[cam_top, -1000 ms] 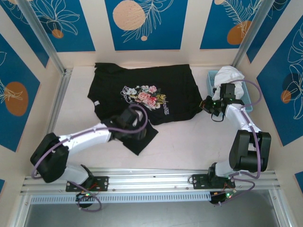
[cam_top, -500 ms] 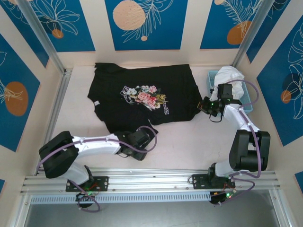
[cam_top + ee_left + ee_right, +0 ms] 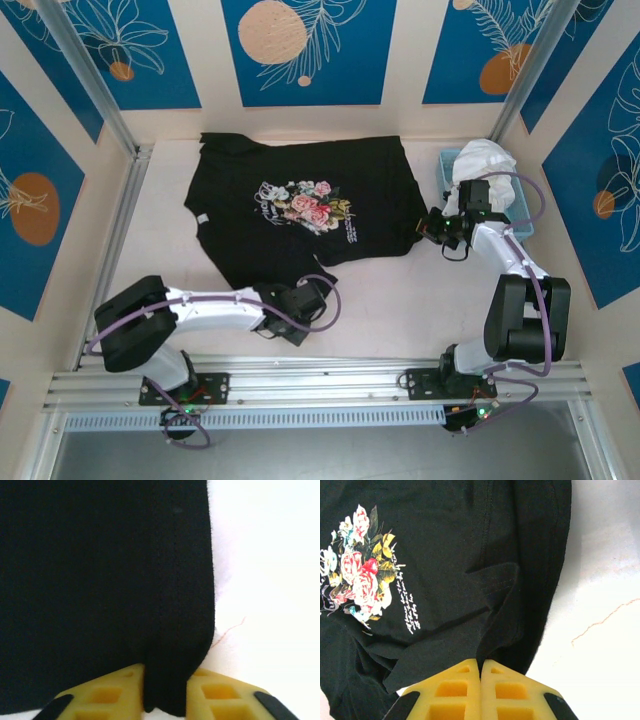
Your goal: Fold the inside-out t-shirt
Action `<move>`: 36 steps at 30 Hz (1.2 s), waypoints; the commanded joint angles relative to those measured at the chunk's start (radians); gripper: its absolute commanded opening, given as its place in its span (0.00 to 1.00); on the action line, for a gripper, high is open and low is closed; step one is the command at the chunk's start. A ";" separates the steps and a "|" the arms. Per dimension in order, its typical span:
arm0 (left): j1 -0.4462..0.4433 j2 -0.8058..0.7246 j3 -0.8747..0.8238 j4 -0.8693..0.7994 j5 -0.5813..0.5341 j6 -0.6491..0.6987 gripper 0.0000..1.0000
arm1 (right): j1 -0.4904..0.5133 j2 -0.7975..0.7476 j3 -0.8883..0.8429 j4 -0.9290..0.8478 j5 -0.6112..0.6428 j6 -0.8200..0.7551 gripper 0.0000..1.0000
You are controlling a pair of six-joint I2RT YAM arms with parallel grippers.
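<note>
Black t-shirt (image 3: 300, 210) spread flat toward far edge of table (image 3: 400, 300); left gripper (image 3: 165, 680) closing near hem, right gripper (image 3: 481, 667) clamped on right-side edge. Step: grasping for fold. Next: lift both together, keep cloth taut

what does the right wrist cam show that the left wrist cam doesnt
Right wrist: the t-shirt with its floral print and white lettering, and the right gripper shut on a raised tuck of cloth.
Left wrist: plain black fabric, with a folded edge between the closing fingers of the left gripper.
Both: black shirt cloth, yellow fingers and the pale table.
</note>
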 commanded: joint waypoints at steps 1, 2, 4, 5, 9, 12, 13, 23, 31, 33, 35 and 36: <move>0.011 0.068 -0.048 0.020 -0.066 -0.006 0.15 | 0.006 -0.025 -0.022 0.004 -0.022 -0.010 0.00; 0.011 0.064 -0.052 0.022 -0.066 -0.003 0.13 | 0.005 -0.027 -0.025 0.006 -0.023 -0.010 0.00; 0.012 0.041 -0.055 0.018 -0.078 0.000 0.07 | 0.005 -0.032 -0.027 0.006 -0.028 -0.008 0.00; 0.012 0.025 -0.055 0.009 -0.086 0.003 0.05 | 0.007 -0.036 -0.028 0.006 -0.031 -0.008 0.00; 0.025 -0.116 -0.039 -0.044 -0.158 0.030 0.00 | 0.008 -0.087 -0.031 0.019 -0.065 -0.009 0.00; 0.063 -0.275 -0.011 -0.104 -0.256 0.055 0.00 | 0.013 -0.137 -0.020 0.022 -0.072 -0.003 0.00; 0.087 -0.332 -0.001 -0.118 -0.287 0.067 0.00 | 0.017 -0.146 -0.015 0.028 -0.074 0.003 0.00; 0.397 -0.661 0.263 -0.066 -0.438 0.282 0.00 | 0.047 -0.142 0.167 -0.039 -0.044 -0.015 0.00; 0.395 -0.711 0.714 -0.140 -0.450 0.531 0.00 | 0.041 -0.446 0.320 -0.181 0.045 -0.080 0.00; 0.395 -0.718 0.809 -0.141 -0.438 0.558 0.00 | 0.039 -0.514 0.373 -0.219 0.068 -0.089 0.00; 0.395 -0.712 0.888 -0.129 -0.428 0.588 0.00 | 0.039 -0.565 0.434 -0.255 0.089 -0.097 0.00; 0.395 -0.700 0.930 -0.126 -0.430 0.601 0.00 | 0.039 -0.587 0.471 -0.273 0.099 -0.102 0.00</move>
